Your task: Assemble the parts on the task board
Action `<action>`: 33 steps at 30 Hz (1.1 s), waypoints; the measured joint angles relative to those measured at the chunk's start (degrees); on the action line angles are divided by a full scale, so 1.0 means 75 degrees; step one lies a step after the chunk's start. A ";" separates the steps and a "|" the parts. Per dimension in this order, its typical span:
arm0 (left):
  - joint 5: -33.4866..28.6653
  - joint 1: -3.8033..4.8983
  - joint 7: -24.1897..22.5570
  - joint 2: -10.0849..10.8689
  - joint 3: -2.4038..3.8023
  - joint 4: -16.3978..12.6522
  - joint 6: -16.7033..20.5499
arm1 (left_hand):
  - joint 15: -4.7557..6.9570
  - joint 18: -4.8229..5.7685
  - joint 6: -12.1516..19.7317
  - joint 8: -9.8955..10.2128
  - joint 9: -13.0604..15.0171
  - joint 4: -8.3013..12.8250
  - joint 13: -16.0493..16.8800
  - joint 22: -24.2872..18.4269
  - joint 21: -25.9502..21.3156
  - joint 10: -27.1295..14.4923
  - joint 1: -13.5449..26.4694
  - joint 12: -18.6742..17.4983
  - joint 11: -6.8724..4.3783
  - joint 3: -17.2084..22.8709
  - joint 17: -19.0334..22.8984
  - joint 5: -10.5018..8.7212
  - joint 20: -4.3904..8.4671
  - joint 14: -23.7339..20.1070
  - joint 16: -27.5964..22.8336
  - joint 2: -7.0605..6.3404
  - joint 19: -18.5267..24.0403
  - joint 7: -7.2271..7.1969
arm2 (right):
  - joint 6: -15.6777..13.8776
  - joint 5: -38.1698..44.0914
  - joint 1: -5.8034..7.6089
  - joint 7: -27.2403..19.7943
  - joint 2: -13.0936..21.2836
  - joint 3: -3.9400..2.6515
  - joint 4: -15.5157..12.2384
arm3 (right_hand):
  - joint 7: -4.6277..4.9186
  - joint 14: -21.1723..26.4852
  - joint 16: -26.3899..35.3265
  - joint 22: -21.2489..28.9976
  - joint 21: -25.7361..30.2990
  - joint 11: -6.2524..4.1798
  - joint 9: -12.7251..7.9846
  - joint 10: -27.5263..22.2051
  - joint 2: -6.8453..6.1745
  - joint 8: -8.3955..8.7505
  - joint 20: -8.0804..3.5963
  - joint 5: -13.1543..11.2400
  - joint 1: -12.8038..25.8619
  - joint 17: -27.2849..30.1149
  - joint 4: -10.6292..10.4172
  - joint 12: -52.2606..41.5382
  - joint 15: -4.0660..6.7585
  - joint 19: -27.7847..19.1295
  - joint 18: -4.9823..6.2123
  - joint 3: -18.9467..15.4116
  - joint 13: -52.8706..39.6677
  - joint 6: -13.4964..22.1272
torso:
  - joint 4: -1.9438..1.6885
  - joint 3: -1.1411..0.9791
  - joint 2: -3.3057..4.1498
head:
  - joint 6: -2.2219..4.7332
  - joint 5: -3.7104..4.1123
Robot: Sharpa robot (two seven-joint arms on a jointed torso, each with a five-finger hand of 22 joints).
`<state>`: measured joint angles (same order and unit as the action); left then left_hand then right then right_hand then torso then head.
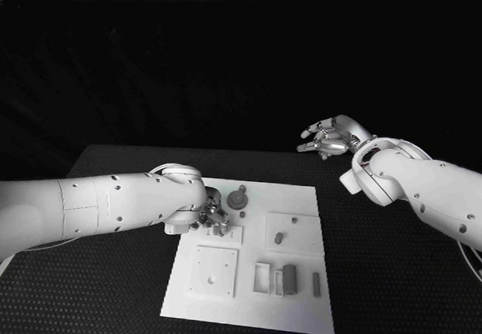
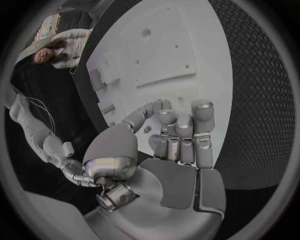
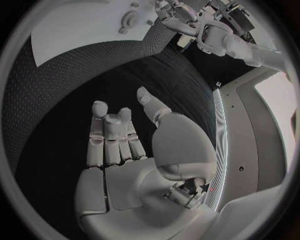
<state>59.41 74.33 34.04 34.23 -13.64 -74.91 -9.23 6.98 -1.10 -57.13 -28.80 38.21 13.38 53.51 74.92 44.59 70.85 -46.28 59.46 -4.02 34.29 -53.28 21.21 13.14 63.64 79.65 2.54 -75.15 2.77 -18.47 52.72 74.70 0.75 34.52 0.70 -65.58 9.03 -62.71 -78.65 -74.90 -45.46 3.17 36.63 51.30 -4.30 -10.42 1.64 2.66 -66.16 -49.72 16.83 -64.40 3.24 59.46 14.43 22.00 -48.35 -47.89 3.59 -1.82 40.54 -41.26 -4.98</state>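
Parts (image 1: pixel 288 278) in grey lie scattered on the white task board (image 1: pixel 298 313) at mid-table, with a round one (image 1: pixel 238 200) just beyond the left hand's (image 1: pixel 211 221) fingertips. That hand is low over the board's far-left area, fingers (image 2: pixel 181 135) curled downward; whether they grip anything I cannot tell. No writing is readable anywhere. The right hand (image 1: pixel 332 139) hovers past the board's far edge, fingers (image 3: pixel 112 135) loosely spread and holding nothing, above bare black table (image 1: pixel 409 302).
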 measured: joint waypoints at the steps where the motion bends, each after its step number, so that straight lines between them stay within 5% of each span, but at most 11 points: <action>1: 0.0006 -0.0004 0.0000 -0.0004 0.0000 0.0000 -0.0003 | 0.0001 0.0000 0.0000 0.0000 0.0000 0.0000 0.0000 0.0000 0.0000 0.0000 0.0000 0.0000 0.0000 0.0000 0.0000 -0.0013 0.0000 0.0000 0.0000 0.0000 0.0000 0.0000 | 0.0002 0.0000 0.0000 0.0000 -0.0002 0.0000 0.0000 | 0.0000 0.0000 0.0000 0.0000 0.0000 0.0000 0.0000 0.0000 0.0000 0.0000 0.0000 0.0000 0.0000 0.0000 0.0000 0.0000 0.0000 0.0000 -0.0002 0.0000 0.0000 0.0000 | -0.0002 0.0000 0.0000 | 0.0000 -0.0001; 29: 0.0031 -0.0018 0.0005 -0.0022 0.0003 0.0022 -0.0076 | 0.0014 0.0000 0.0000 0.0003 0.0000 -0.0125 -0.0074 -0.0002 0.0000 -0.0017 -0.0040 0.0000 0.0015 0.0007 0.0110 -0.0031 0.0001 -0.0014 0.0008 -0.0043 0.0000 0.0000 | 0.0043 0.0000 -0.0003 0.0005 -0.0015 0.0000 -0.0010 | 0.0021 0.0000 0.0000 0.0000 0.0000 0.0000 0.0001 0.0000 0.0000 0.0000 0.0000 0.0000 0.0000 -0.0001 0.0022 0.0002 0.0000 0.0000 -0.0042 -0.0022 0.0008 -0.0013 | 0.0002 -0.0004 -0.0002 | -0.0054 0.0004; 33: 0.0031 -0.0018 0.0009 -0.0021 0.0003 0.0027 -0.0097 | 0.0090 0.0000 -0.0043 0.0005 0.0221 -0.0398 -0.0100 0.0004 0.0000 -0.0035 0.0050 0.0000 -0.0009 0.0050 0.0167 -0.0412 0.0068 0.0059 0.0067 -0.0216 -0.0067 -0.0044 | 0.0056 0.0000 -0.0003 0.0006 -0.0016 0.0000 -0.0010 | 0.0021 0.0000 0.0001 -0.0001 0.0000 0.0000 0.0001 0.0000 0.0000 0.0000 0.0000 0.0000 0.0000 0.0003 0.0022 0.0002 0.0000 0.0000 -0.0043 -0.0022 0.0007 -0.0012 | 0.0002 -0.0003 -0.0001 | -0.0064 -0.0001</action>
<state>59.65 74.20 34.11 34.07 -13.61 -74.70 -9.96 7.66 -1.10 -57.46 -28.76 39.86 10.40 52.76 74.95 44.58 70.59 -45.90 59.45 -4.08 34.67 -52.03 18.12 13.65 64.09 80.15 0.92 -75.66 2.45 -18.05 52.72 74.67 0.79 34.40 0.71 -65.66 9.19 -62.71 -78.65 -74.91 -45.46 3.17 36.64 51.30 -4.31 -10.42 1.64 2.66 -66.16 -49.70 16.99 -64.38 3.24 59.46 14.11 21.83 -48.29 -47.99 3.61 -1.85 40.53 -41.75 -4.98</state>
